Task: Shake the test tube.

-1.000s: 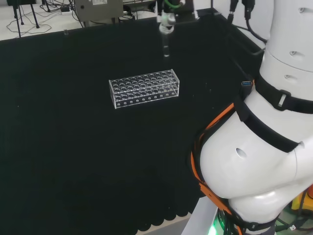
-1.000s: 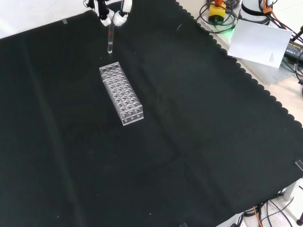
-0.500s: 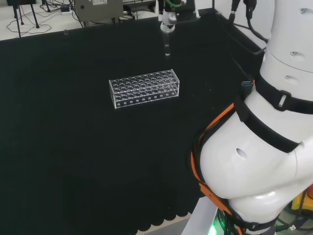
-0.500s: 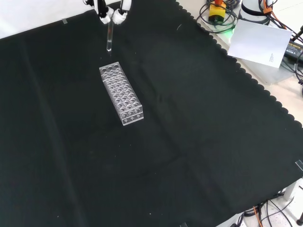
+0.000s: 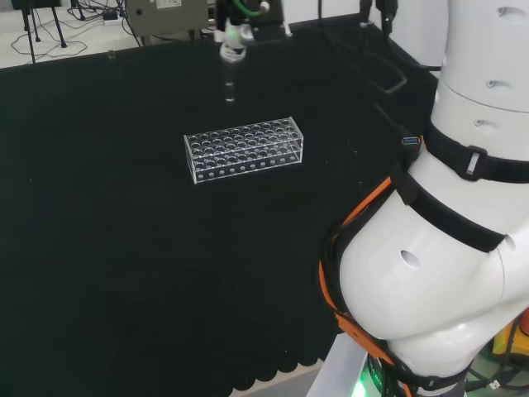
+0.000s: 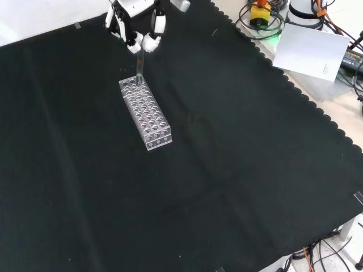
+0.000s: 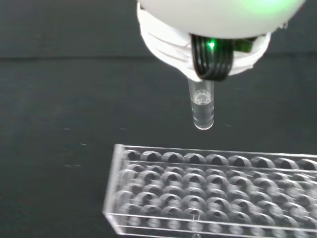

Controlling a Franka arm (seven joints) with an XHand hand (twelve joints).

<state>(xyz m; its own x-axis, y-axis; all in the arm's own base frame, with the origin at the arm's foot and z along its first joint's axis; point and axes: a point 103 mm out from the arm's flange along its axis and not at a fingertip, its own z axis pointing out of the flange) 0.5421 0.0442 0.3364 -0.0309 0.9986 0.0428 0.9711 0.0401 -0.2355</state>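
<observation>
Front view: nearest to me, the black cloth on the desk (image 6: 227,187) lies bare, its scalloped edge running down the right side. Past that bare stretch sits a clear rack (image 6: 145,111) of round wells, lying flat with its long side running away from me, and I take it as my landmark. The head view shows the same rack (image 5: 245,148) lying crosswise, well apart from the big white arm link (image 5: 430,273) at the right.

Just beyond the rack's far end, the robot hand (image 6: 139,35) comes in from the top of the front view. Its fingers (image 6: 150,42) are curled in and pinching the top of a clear test tube (image 6: 139,65), which hangs upright.

In the wrist view the test tube (image 7: 202,109) hangs from the robot hand (image 7: 208,29), its rounded bottom clear above the rack (image 7: 208,188), over the cloth just behind the back row of wells. I cannot tell whether it holds any liquid.
</observation>
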